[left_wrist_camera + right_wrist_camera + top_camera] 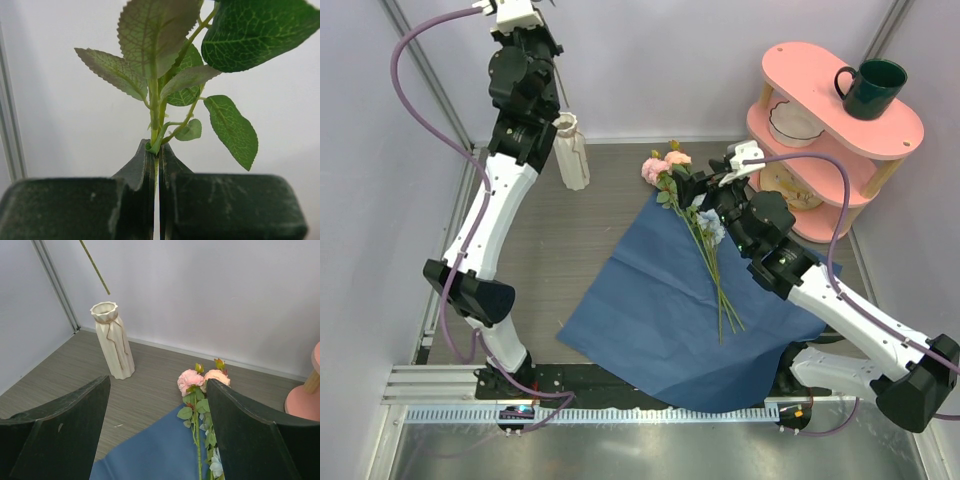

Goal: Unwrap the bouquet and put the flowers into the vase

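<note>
Closest in the left wrist view, the left gripper (155, 152) is pinched shut on a leafy stem (154, 107), its dark fingers (134, 170) pressed to either side with only the stalk between them. That stem runs straight up out of the tips in that view, its green leaves spreading above against the pale wall. In the right wrist view its bare lower end (95, 266) hangs on a slant, the tip just above the mouth of the vase (112, 342) and not yet inside it. The vase stands upright at the far side of the table, near the back wall and left of the paper (640, 310), which lies spread flat. On the paper lie the remaining flowers (705, 235) in a loose bunch, long axis running far to near, the pink and peach heads pointing to the far left just past the paper's edge, the stem ends toward the near right. The right gripper (157, 432) hangs over the middle of that bunch with its fingers (65, 432) spread wide and nothing held; whether it touches the flowers cannot be told.
</note>
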Controlling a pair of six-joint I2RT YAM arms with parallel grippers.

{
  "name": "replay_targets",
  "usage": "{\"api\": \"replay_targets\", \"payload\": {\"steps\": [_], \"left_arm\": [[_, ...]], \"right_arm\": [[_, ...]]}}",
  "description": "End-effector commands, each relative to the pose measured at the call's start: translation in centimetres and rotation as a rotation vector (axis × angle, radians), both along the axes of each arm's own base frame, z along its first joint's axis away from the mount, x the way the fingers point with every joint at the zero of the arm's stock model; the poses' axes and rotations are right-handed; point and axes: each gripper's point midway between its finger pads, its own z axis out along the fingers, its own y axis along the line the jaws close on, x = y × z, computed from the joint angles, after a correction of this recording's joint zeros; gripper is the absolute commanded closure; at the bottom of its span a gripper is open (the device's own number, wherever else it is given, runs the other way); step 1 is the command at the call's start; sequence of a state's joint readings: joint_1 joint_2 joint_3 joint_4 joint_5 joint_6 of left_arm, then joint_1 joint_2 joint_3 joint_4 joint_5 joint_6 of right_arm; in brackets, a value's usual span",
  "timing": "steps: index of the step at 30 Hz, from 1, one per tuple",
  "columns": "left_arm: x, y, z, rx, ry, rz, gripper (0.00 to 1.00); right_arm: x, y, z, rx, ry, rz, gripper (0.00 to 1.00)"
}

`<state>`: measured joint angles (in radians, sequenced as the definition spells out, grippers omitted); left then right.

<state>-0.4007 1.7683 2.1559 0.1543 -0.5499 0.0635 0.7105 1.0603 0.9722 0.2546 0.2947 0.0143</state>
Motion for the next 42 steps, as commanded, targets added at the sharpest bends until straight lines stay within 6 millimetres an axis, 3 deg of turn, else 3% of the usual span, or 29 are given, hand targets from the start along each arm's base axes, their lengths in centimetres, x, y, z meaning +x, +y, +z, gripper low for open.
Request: {"api": "replay_targets", "payload": {"steps": [1, 12, 23, 42], "left_arm": [[-0.4, 1.2, 0.7, -0.017, -0.044, 0.038, 1.00], [1.8, 1.6, -3.9, -0.011, 0.039, 0.077, 1.00], [5.8, 2.2, -11.2, -0.059, 0.162, 0.077, 1.00], [10.4, 3.3, -19.7, -0.063, 0.341, 0.113, 1.00]], "right_arm": [[0.1, 0.1, 1.4, 0.042, -0.033, 0.008, 0.16], [0.7, -0.4, 0.8, 0.047, -0.019, 0.002, 0.16], [1.2, -0.8, 0.4, 0.050, -0.009, -0.004, 0.16], [2.4, -0.6, -0.9, 0.048, 0.021, 0.000, 0.16]]}}
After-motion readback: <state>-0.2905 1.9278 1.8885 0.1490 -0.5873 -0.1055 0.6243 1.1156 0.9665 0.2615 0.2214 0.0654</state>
